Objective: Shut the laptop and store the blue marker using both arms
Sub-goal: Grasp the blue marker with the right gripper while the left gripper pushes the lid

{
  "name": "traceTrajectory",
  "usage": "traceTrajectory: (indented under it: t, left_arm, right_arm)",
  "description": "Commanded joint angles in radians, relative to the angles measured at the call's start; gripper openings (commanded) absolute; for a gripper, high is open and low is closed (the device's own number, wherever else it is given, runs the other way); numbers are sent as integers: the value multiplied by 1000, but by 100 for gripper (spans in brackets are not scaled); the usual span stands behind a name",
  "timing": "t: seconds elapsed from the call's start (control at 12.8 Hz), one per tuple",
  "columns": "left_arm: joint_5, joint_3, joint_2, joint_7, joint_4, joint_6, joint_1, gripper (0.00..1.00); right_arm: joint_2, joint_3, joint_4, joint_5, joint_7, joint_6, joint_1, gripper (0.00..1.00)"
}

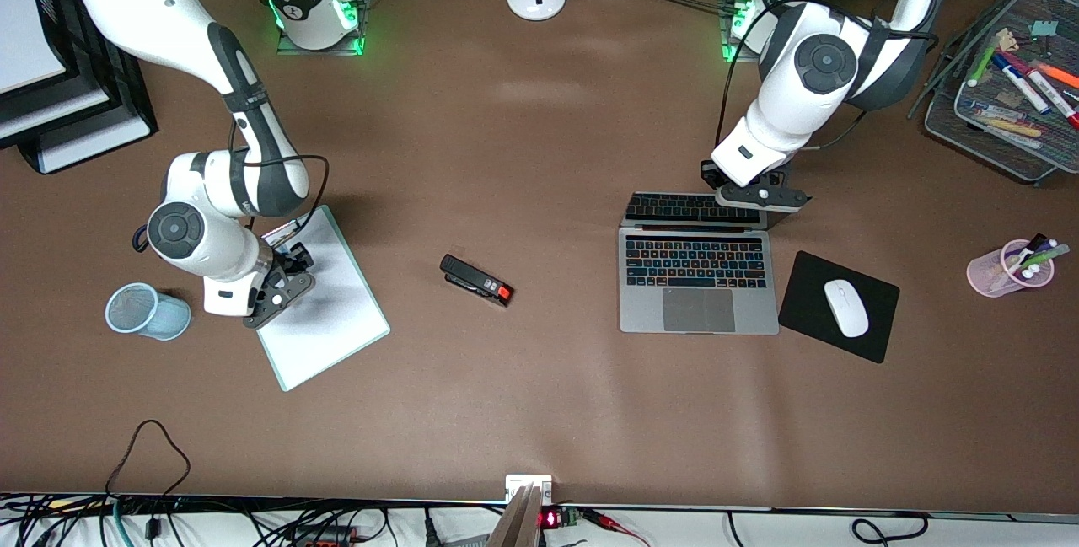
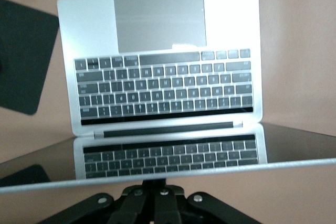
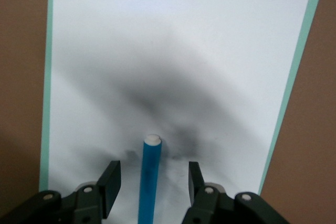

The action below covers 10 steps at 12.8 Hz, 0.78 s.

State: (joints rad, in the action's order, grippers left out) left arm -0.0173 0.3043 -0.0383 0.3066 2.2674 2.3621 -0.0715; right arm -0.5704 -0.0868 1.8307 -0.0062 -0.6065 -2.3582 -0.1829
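Front view: laptop (image 1: 698, 281) sits open on the brown worktop (image 1: 539, 134), toward the left arm's end, base flat, keyboard facing up. Black mouse pad (image 1: 809, 298) lies just beside it with a white mouse (image 1: 845, 308) on top. The left tool (image 1: 763, 195) is at the top edge of the laptop lid; it's closed. Left wrist view shows the lid edge running across right in front of that tool's body, with the keyboard mirrored in the dark screen.

Right tool (image 1: 291, 265) hangs low over a white board with a green rim (image 1: 329, 319), toward the right arm's end of the worktop. Right wrist view: its fingers (image 3: 108, 184) are spread apart with the blue marker (image 3: 149, 177) lying on the board between them, white end pointing away from the tool, neither finger touching it.

A light blue mesh cup (image 1: 145, 311) stands upright beside the board, toward the right arm's end. A black stapler with a red end (image 1: 476, 280) is on the worktop between board and laptop. A pink cup (image 1: 1007, 267) of pens stands toward the left arm's end, past the mouse pad.
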Motion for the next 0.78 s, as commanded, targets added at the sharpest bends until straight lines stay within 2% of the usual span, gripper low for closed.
traceTrajectory:
  t: [0.0, 0.31, 0.47, 0.7]
  left_arm:
    - [27, 9, -32, 8, -22, 81, 33, 0]
    - [45, 7, -90, -4, -28, 235, 53, 0]
    - [114, 4, -121, -4, -52, 244, 58, 0]
    - [126, 4, -181, -4, -112, 250, 70, 0]
  right_arm:
    - [-16, 10, 9, 15, -26, -42, 10, 56]
    - [-34, 12, 9, 15, -25, -59, 8, 51]
    - [-42, 19, 9, 15, -25, -62, 8, 48]
    - [-58, 25, 9, 15, -25, -64, 8, 42]
